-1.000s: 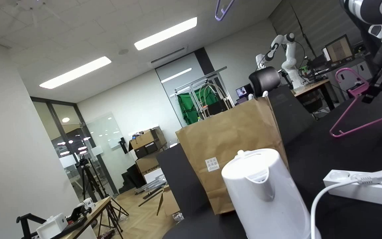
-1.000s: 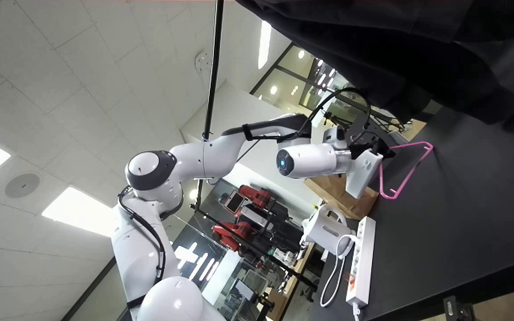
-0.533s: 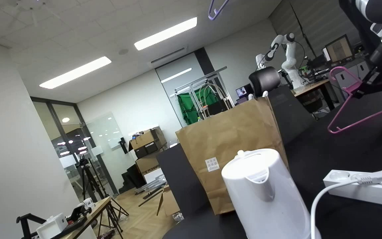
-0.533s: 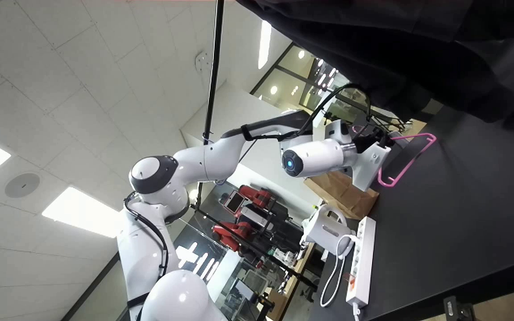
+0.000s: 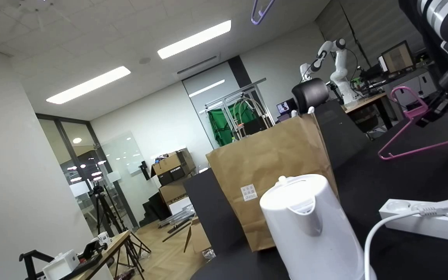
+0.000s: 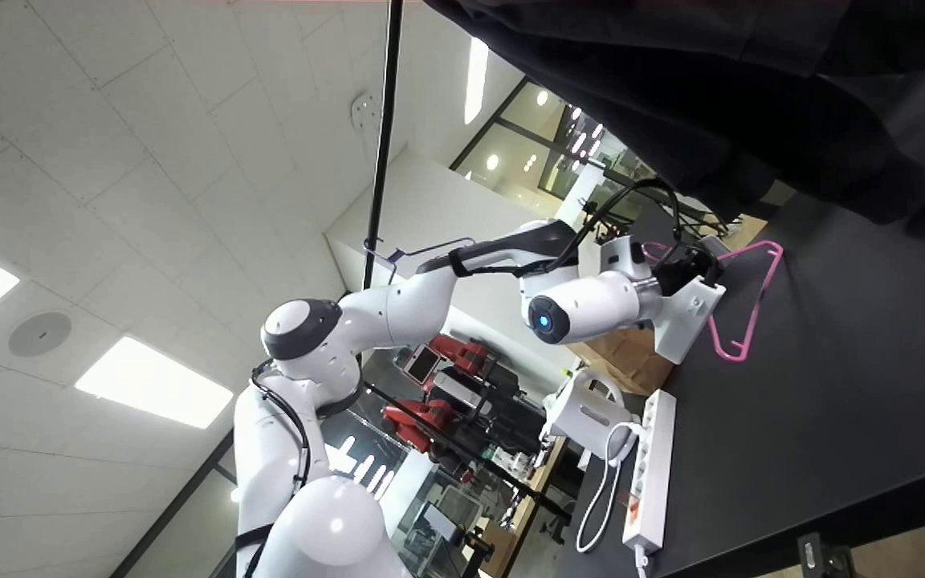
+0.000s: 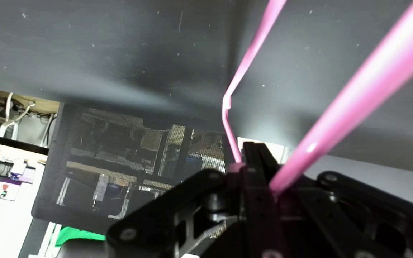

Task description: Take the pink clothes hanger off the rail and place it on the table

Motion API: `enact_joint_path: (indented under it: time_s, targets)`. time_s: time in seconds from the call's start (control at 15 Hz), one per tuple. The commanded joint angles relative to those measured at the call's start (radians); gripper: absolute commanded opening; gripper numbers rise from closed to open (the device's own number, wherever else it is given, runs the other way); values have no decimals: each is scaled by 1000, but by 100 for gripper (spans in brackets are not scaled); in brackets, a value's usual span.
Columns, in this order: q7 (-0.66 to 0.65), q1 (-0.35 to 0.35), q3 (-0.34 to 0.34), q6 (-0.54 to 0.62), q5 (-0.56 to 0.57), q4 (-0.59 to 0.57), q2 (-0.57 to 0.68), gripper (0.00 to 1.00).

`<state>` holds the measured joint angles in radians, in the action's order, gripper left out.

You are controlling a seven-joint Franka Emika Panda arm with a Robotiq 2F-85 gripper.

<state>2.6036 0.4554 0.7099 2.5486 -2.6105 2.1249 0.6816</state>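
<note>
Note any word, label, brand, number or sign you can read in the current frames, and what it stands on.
No text reads with certainty.
White label on the brown paper bag, in an exterior view: small marks with lettering beneath, too blurred to read.
Stacked cardboard boxes, same view: printing, too small.
Monitor, same view: any on-screen text is too small.
Pink clothes hanger, wrist view: none seen.
</note>
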Motion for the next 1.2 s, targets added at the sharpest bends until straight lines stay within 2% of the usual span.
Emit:
enact_joint_path:
  time_s: [0.0, 0.33, 0.87, 1.13]
  targets:
    - [-25, 2, -19, 8, 0, -2, 39, 1]
    - [-26, 0, -61, 43, 2, -14, 84, 1]
    - [-13, 37, -60, 136, 1, -40, 109, 1]
    - [-27, 24, -90, 169, 8, -64, 140, 1]
